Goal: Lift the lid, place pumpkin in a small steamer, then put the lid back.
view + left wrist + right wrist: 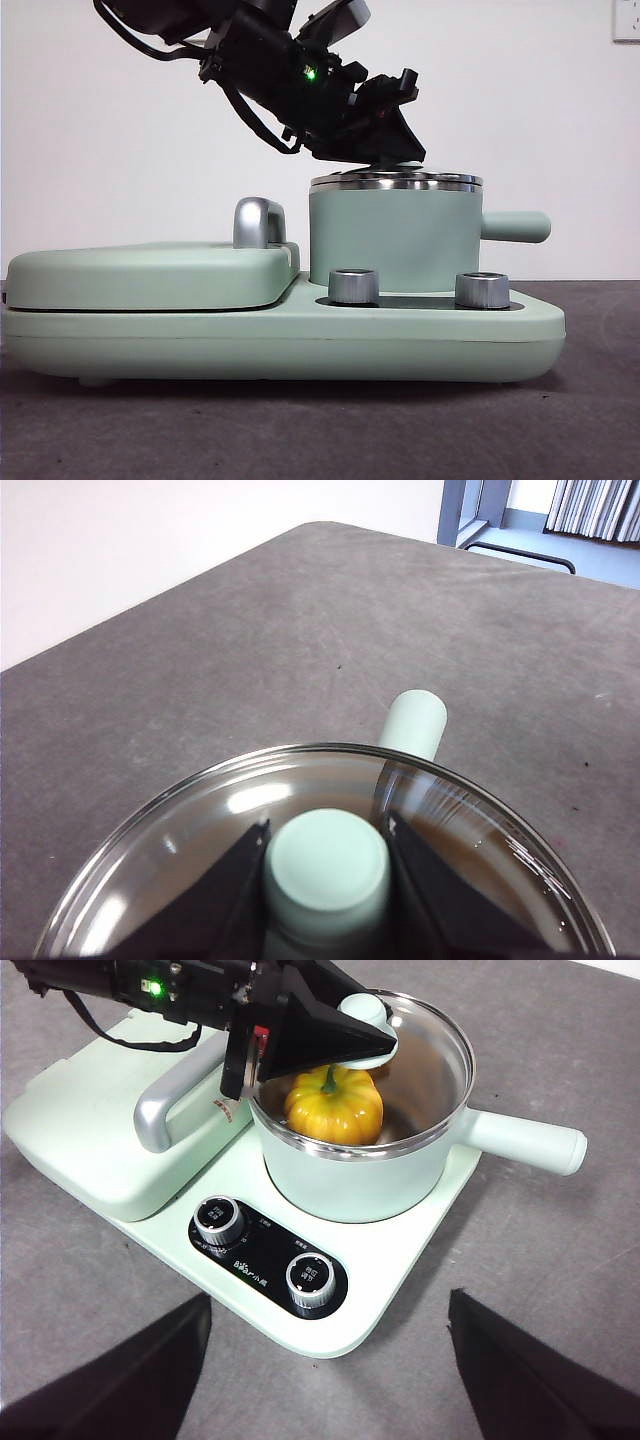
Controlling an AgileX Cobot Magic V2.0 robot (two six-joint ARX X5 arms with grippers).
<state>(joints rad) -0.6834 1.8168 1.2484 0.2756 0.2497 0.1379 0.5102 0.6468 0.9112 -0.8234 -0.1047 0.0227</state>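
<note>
In the front view, two steel dials [353, 286] are standing nearest on the mint-green appliance base [280, 340]. Behind them, the small steamer [395, 240] is sitting on the base, its side handle [515, 227] projecting sideways. Beside it, the flat griddle cover [150, 275] with its chrome handle [255, 222] is lying closed.

The lid [396, 181] is resting on the steamer rim. The left gripper [327, 865] is reaching down from above and is gripping the mint-green knob [327, 865]; both jaws are pressing against the knob's sides, closed to the knob's width.

The pumpkin [334, 1105] is sitting upright inside the steamer, under the glass and directly below the left gripper, as the right wrist view shows.

The right gripper [325, 1380] is hovering well apart from the appliance, jaws spread wide and holding nothing.
</note>
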